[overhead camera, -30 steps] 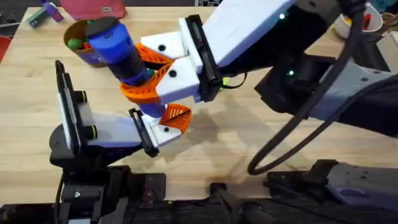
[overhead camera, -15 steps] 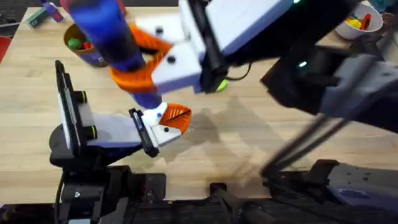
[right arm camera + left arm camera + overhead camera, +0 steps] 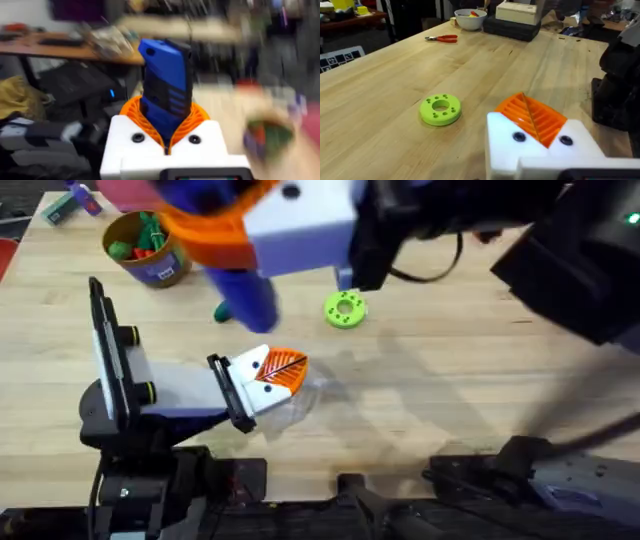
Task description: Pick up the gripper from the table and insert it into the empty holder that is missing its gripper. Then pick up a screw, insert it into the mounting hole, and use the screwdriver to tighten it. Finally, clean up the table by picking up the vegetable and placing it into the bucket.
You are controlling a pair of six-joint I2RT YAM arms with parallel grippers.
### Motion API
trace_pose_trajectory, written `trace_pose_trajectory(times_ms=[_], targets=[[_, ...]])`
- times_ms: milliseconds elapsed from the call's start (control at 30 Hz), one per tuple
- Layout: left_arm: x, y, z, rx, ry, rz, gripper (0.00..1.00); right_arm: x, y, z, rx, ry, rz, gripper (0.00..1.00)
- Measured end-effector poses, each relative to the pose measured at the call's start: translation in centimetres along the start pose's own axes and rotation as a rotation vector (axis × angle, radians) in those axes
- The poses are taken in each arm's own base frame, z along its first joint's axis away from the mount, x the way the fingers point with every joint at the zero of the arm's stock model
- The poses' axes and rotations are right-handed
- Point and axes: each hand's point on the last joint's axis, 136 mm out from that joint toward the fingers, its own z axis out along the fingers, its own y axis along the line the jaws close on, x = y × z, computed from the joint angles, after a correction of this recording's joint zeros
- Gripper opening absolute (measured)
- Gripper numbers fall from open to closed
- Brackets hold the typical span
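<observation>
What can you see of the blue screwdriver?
The screwdriver is a chunky blue pen-shaped tool that looks like plastic, with a darker panel and ridges on one side. The right hand holds it, pinched between orange ribbed pads on white fingers. In the overhead view its blue body is lifted off the table, hanging down above the wood near the bucket. Its metal tip cannot be made out.
</observation>
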Motion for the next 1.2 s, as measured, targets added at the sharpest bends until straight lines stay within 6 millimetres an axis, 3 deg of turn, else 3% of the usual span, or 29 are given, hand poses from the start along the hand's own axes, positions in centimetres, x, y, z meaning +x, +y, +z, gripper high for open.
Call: trace_pose_trajectory(times_ms=[100, 233, 400, 600, 800, 1200], targets=[[0.0, 0.0, 0.0, 0.000, 0.000, 0.000, 0.016, 5.1, -3.2, -1.9, 0.157, 0.189, 0.169, 0.024], [0.0, 0.0, 0.0, 0.000, 0.000, 0.000, 0.016, 10.4, -6.9, -6.9, 0.396, 0.443, 0.291, 0.024], [0.0, 0.0, 0.0, 0.000, 0.000, 0.000, 0.016, 12.7, -9.6, -14.0, 0.578, 0.662, 0.224, 0.024], [0.0, 0.0, 0.0, 0.000, 0.000, 0.000, 0.016, 16.5, -9.8, -21.1, 0.657, 0.947, 0.189, 0.024], [0.0, 0.0, 0.0, 0.000, 0.000, 0.000, 0.016, 22.3, -10.0, -24.7, 0.585, 1.228, 0.199, 0.024], [0.0, 0.0, 0.0, 0.000, 0.000, 0.000, 0.016, 35.7, -13.3, -30.1, 0.486, 1.599, 0.279, 0.024]])
